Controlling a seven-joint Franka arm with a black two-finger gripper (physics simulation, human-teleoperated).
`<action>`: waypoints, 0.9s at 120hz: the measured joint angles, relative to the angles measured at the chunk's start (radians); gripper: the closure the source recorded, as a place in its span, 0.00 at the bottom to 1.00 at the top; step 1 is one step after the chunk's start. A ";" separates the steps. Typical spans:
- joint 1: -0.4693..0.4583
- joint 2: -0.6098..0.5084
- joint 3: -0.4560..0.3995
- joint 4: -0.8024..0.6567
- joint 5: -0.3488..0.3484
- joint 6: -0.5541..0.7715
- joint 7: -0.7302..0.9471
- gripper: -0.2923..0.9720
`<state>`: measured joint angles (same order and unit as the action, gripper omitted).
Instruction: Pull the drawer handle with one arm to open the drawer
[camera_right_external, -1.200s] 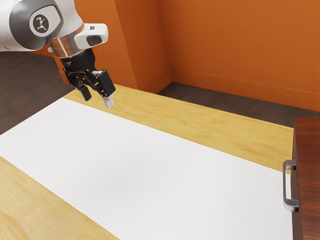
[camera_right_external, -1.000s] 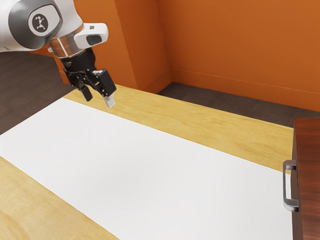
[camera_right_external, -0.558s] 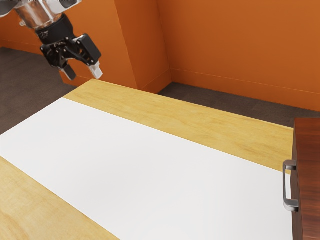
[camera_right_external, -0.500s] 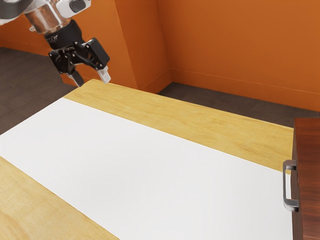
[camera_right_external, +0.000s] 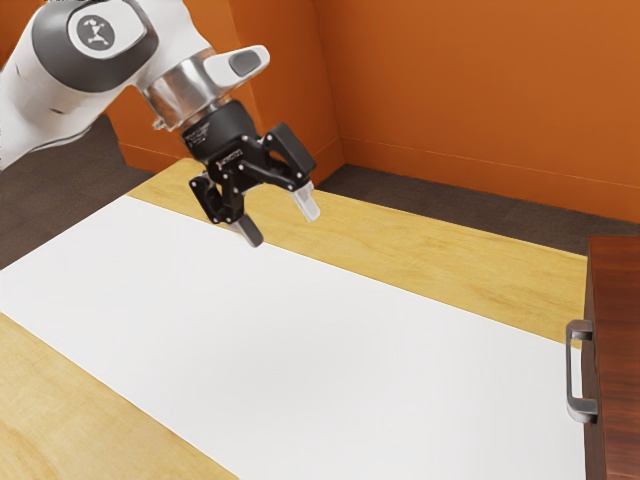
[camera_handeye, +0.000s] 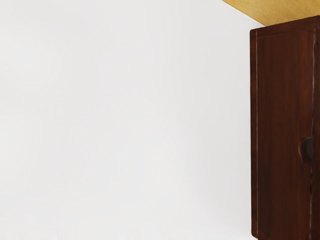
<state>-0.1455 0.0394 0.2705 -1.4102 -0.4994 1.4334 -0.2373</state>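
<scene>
At the upper left of the exterior frame, the white-and-grey robot arm (camera_right_external: 90, 60) held its black jaws spread wide, gripping nothing, above the far edge of the white rectangular sheet (camera_right_external: 300, 340). Well apart, at the lower right edge, stood the dark brown wooden drawer (camera_right_external: 612, 330) with its grey metal bar handle (camera_right_external: 578, 371). The wrist view showed the drawer's tall front panel (camera_handeye: 282, 130) bordering the sheet. A light wooden tabletop (camera_right_external: 430, 255) lay beneath, with orange walls (camera_right_external: 480, 80) and a dark grey floor (camera_right_external: 440, 198) around it.
</scene>
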 joint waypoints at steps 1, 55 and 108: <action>-0.002 -0.002 -0.002 -0.003 -0.001 0.004 -0.003 0.24; -0.091 -0.041 -0.086 -0.152 -0.013 0.267 -0.085 0.23; -0.177 -0.047 -0.129 -0.283 -0.043 0.478 -0.124 0.36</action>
<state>-0.3221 -0.0078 0.1415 -1.6936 -0.5424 1.9109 -0.3617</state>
